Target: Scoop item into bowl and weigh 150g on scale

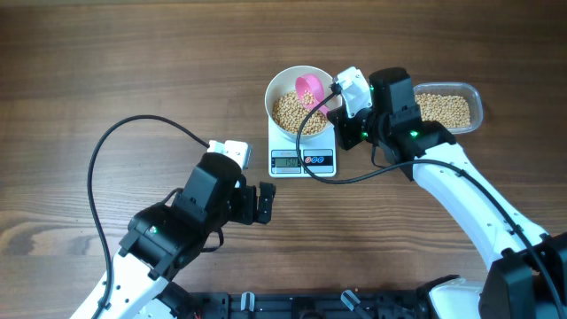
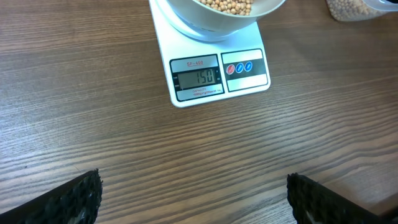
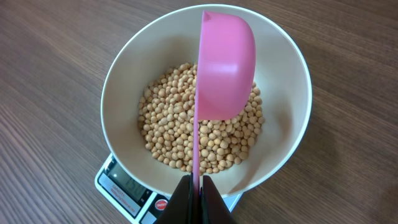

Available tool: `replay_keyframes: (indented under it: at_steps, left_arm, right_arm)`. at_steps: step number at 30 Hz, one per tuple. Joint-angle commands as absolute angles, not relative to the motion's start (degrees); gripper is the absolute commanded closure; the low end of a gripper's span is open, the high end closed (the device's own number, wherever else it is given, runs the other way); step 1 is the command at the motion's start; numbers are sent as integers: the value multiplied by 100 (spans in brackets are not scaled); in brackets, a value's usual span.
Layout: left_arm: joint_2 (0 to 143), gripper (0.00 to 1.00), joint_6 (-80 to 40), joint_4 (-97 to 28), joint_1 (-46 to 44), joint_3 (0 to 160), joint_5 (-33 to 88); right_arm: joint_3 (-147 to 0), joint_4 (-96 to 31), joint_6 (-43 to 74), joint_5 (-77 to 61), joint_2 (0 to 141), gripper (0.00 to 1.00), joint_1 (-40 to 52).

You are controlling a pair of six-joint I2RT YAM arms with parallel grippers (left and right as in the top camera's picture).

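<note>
Your left claw [image 1: 262, 204] sits low and left of centre in the overhead view. Its jaws are spread wide and hold nothing, so leave it parked where it cannot nudge anything.

Just right of it and higher, the scale [image 2: 217, 74] is at centre frame, and its display [image 2: 197, 77] reads 150 in the left wrist view. The weight looks met, so from here your job is not to spoil it.

The bowl [image 3: 124, 81] stands on the scale with the beans [image 3: 205, 140] heaped across its bottom.

The pink scoop [image 3: 225, 65] hangs over them, rolled onto its side. You cannot tell whether any beans are left in it. Level it first, then lift straight up, clear of the rim. One touch on the bowl, or a few dropped beans, would shift the reading.

Your right claw [image 3: 197, 199] is pinched shut on the scoop's thin handle. Grip firmly as you go.

Carry it right to the tub [image 1: 474, 102] in the upper right, and empty any leftovers there.
</note>
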State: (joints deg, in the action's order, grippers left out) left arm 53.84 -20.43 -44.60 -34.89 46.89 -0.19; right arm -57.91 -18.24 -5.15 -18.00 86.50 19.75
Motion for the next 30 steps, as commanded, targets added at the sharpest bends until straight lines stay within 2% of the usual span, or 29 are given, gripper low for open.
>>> replay_keyframes:
  at_steps: [1, 15, 20, 30]
  left_arm:
    - [5402, 0, -1975, -4442, -3509, 4770, -115]
    - [5402, 0, -1975, -4442, -3509, 4770, -115]
    - [5402, 0, -1975, -4442, -3511, 4770, -115]
    - [5402, 0, -1975, -4442, -3509, 4770, -115]
  right_arm:
    - [-5979, -1802, -429, -1938, 8525, 95, 2001]
    - [-5979, -1675, -40, -1957, 8521, 96, 1994]
    - [-5979, -1586, 572, -2327, 8409, 96, 1916]
    - [-5979, -766, 2606, -3428, 8038, 96, 1216]
